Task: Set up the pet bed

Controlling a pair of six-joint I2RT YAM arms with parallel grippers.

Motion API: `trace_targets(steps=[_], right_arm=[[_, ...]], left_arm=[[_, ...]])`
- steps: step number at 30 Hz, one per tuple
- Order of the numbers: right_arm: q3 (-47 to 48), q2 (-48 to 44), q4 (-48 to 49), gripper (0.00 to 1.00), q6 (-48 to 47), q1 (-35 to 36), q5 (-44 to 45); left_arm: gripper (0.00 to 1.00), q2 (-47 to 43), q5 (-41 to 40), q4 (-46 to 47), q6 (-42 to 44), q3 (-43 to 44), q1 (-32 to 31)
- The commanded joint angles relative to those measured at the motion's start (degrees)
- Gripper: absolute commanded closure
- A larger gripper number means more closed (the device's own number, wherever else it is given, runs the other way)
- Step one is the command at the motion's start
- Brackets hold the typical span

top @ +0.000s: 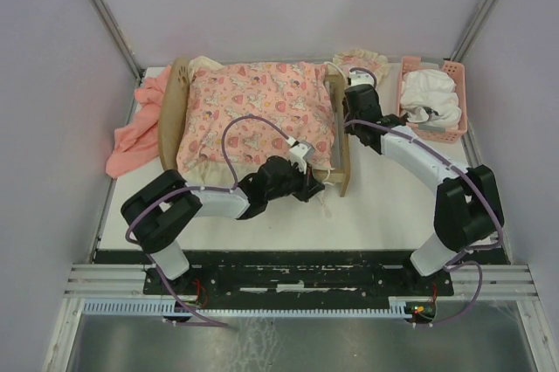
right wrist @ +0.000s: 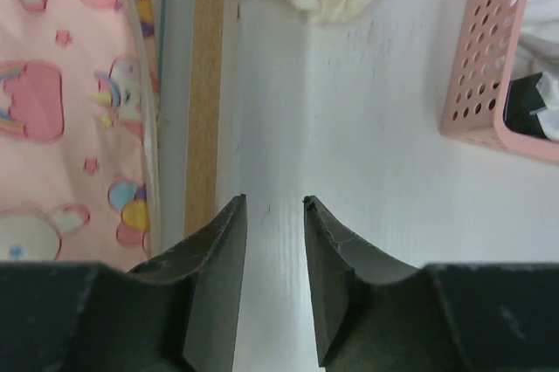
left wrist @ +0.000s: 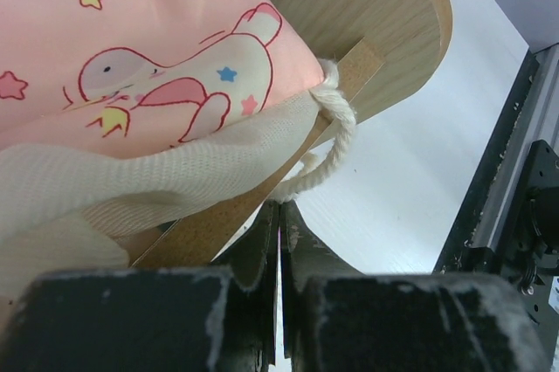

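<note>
The pet bed [top: 171, 119] is sitting toward the far left of the tabletop [top: 393, 206], with one wooden end board facing the left edge and the other facing the right. A pink cartoon-print blanket [top: 258, 114] is covering its top.

The left pincer [left wrist: 280, 210] is pressing its jaws together at the bed's near right corner, just below a cream cord [left wrist: 336, 149] looping round the wooden rail. I cannot tell whether the cord's end is pinched.

The right pincer [right wrist: 275, 206] is hovering over bare tabletop between the bed's right side and a pink basket [top: 434, 101] at the far right corner, its jaws standing apart with nothing between them.

A salmon cloth [top: 135, 132] is lying bunched at the left edge, touching the bed.
</note>
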Motion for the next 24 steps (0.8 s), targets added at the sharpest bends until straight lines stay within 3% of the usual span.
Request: trace_targets(steps=[1, 3, 7, 12, 17, 24], right_arm=[[-2.0, -9.2, -8.6, 0.54, -6.6, 0.4, -4.3], [-6.6, -16.1, -9.2, 0.49, -7.0, 0.5, -8.2], [-15.3, -26.9, -13.1, 0.52, 2.7, 1.6, -10.5], [-25.1, -36.5, -9.9, 0.54, 9.2, 9.9, -10.5], [-33.9, -38.7, -0.6, 0.54, 13.0, 16.3, -9.8], [-41.8, -33.2, 13.8, 0.53, 12.8, 22.2, -5.8]], left_arm=[[0.97, -3.3, 3.1, -2.0, 0.1, 1.8, 0.7], [0.97, -4.6, 4.0, -2.9, -0.8, 1.1, 0.8], [0.97, -5.1, 5.3, -5.4, -1.3, 0.9, 0.9], [0.97, -4.9, 6.6, -6.5, -1.8, 1.5, 1.0], [0.97, -5.0, 6.2, -10.1, -2.0, 3.1, 1.0], [0.97, -5.4, 5.9, -10.9, -2.4, 3.1, 1.1]])
